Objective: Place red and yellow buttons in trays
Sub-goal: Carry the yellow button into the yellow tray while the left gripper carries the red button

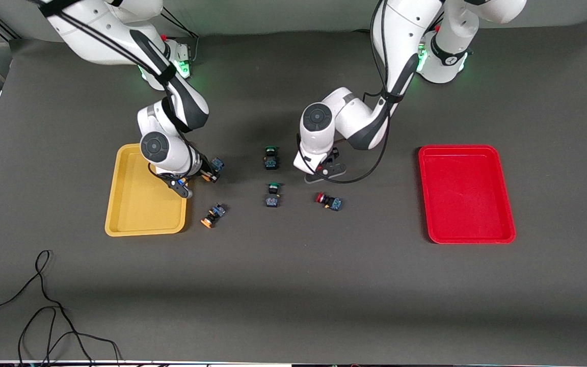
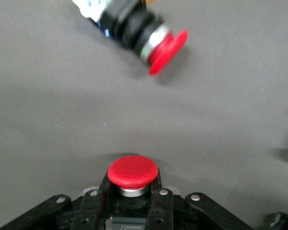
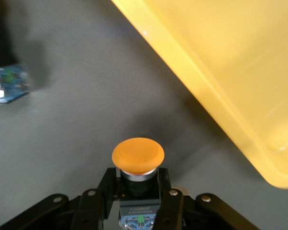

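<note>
My left gripper (image 1: 324, 171) is low over the table's middle, shut on a red-capped button (image 2: 132, 171). A second red button (image 1: 329, 201) lies on its side nearer the camera; it also shows in the left wrist view (image 2: 144, 36). My right gripper (image 1: 208, 173) is just beside the yellow tray (image 1: 143, 204), shut on an orange-yellow-capped button (image 3: 138, 155) whose blue block shows in the front view (image 1: 216, 163). The tray's rim (image 3: 220, 81) is close to it. Another yellow button (image 1: 212, 215) lies on the table by the tray's near corner. The red tray (image 1: 464, 193) stands toward the left arm's end.
Two green-capped buttons (image 1: 271, 157) (image 1: 272, 194) lie between the two grippers. A black cable (image 1: 44, 306) lies loose near the table's front edge at the right arm's end. A blue block of a button (image 3: 5, 84) shows in the right wrist view.
</note>
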Robot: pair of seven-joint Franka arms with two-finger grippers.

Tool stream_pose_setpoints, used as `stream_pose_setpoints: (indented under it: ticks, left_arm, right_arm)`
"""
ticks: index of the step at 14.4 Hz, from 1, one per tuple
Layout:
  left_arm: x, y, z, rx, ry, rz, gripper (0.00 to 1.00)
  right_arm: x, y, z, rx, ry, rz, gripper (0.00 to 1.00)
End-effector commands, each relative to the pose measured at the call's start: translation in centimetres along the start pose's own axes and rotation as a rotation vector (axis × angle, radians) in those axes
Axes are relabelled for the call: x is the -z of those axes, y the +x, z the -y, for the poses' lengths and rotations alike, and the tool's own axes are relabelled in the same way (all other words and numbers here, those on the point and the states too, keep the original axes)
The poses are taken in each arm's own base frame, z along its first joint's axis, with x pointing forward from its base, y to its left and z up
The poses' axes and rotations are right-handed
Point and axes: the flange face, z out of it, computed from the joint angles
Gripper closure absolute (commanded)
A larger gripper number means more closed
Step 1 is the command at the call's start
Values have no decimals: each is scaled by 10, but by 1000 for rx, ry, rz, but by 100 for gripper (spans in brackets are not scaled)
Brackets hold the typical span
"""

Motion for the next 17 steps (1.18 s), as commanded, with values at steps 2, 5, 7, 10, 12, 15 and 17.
stream_pose_setpoints:
  ticks: [2, 5, 7, 10, 12, 15, 17]
  left_arm:
    - [99, 33, 18, -20, 9, 23, 94]
    - [159, 70, 76, -152, 1, 114, 95]
    - [182, 101, 138, -206, 7, 140, 95]
    - [182, 148, 243, -300, 9, 197, 95]
    - [166, 180, 301, -364, 26, 205, 95]
    - [108, 208, 347, -362, 6, 149, 95]
    - [53, 208, 355, -376, 16, 87, 95]
  right_arm:
    - [73, -6, -16, -4, 13, -60, 77]
    - [93, 58, -65, 54, -2, -53, 79]
    - [100, 90, -97, 95, -4, -43, 79]
    - [87, 139, -145, 133, 7, -13, 79]
    - [66, 154, -163, 133, 22, 22, 79]
    - [34, 152, -169, 119, 40, 28, 79]
    - [23, 151, -170, 117, 33, 34, 79]
